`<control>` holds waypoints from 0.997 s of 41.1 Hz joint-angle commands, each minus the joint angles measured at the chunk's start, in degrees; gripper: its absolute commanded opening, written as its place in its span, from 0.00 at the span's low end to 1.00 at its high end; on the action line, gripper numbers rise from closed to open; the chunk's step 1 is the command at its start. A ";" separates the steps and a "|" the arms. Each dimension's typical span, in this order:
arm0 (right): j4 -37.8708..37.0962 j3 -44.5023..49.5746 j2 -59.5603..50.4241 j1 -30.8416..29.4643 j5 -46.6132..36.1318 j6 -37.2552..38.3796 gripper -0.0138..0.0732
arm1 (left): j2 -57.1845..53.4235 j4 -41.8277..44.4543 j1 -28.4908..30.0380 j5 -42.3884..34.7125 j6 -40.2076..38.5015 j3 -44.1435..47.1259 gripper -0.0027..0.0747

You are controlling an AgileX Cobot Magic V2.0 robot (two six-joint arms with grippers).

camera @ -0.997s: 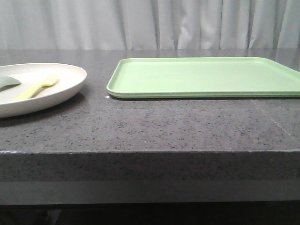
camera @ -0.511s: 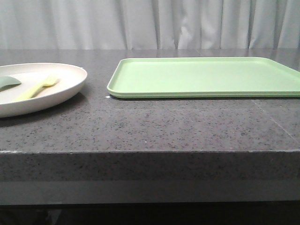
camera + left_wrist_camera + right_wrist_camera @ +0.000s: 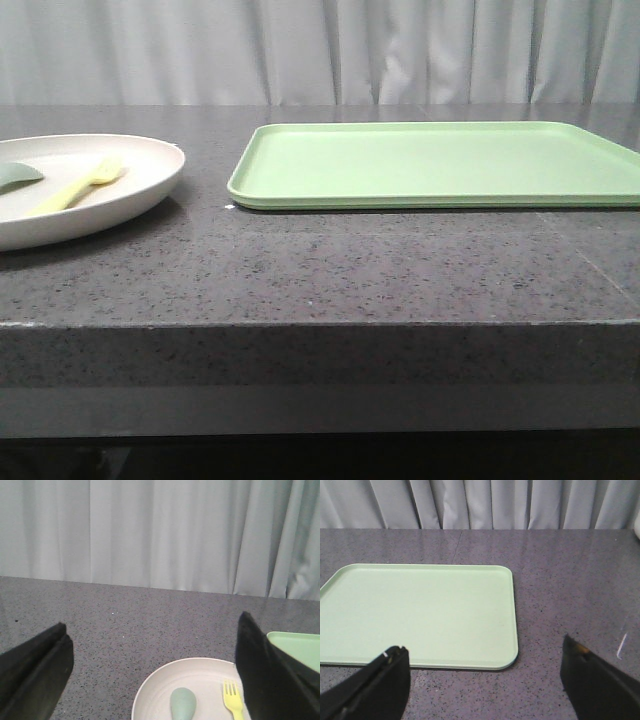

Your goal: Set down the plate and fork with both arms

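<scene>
Clearly nothing is gripped yet: the left tool point(image 3: 150, 680) hangs spread wide above the plate point(image 3: 150, 175), which sits at nine o'clock on the tabletop point(image 3: 320, 270), with the fork point(image 3: 82, 186) lying in it beside a grey-green spoon point(image 3: 18, 175). The right tool point(image 3: 485, 680), also spread and empty, looks down on the green tray point(image 3: 440, 165) at two o'clock. Judging by this, the left should pinch the plate's rim squarely and lift it level so the fork does not slide.

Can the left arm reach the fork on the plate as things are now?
Probably yes. The left gripper is open above the plate, and the fork lies uncovered beside the grey-green spoon, with nothing between them.
</scene>
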 commanded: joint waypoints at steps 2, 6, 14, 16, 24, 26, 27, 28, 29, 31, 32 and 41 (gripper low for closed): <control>0.23 -2.25 0.61 0.01 -5.12 -0.02 0.90 | 4.88 0.03 0.05 -2.91 -0.05 -6.00 0.84; 0.23 -2.25 0.61 0.01 -5.06 -0.02 0.90 | 11.13 2.45 0.05 3.54 -0.05 -12.28 0.84; 0.23 -2.25 0.61 0.01 -4.94 -0.02 0.90 | 25.51 4.43 0.05 25.73 -0.05 -27.80 0.84; 0.23 -2.25 0.61 0.01 -4.94 -0.02 0.90 | 29.17 4.88 0.05 32.33 -0.05 -31.20 0.84; 0.23 -2.25 0.61 0.01 -4.94 -0.02 0.90 | 42.32 10.21 0.05 47.77 -0.05 -41.20 0.84; 0.23 -2.25 0.61 0.01 -4.94 -0.02 0.90 | 45.29 10.38 0.05 51.77 -0.05 -43.19 0.84; 0.23 -2.25 0.61 0.01 -4.94 -0.02 0.90 | 46.49 10.38 0.05 52.55 -0.05 -43.96 0.84; 0.23 -2.25 0.61 0.01 -4.94 -0.02 0.90 | 47.65 10.28 0.05 53.89 -0.05 -44.66 0.84; 0.23 -2.25 0.61 0.01 -4.94 -0.02 0.90 | 49.17 10.06 0.05 54.86 -0.05 -45.51 0.84; 0.23 -2.25 0.61 0.01 -4.94 -0.02 0.90 | 51.20 9.22 0.05 55.69 -0.05 -46.54 0.84; 0.23 -2.25 0.61 0.01 -4.94 -0.02 0.90 | 52.41 8.58 0.05 55.92 -0.05 -47.07 0.84; 0.23 -2.25 0.61 0.01 -4.94 -0.02 0.90 | 58.64 7.07 0.05 55.70 -0.05 -47.56 0.84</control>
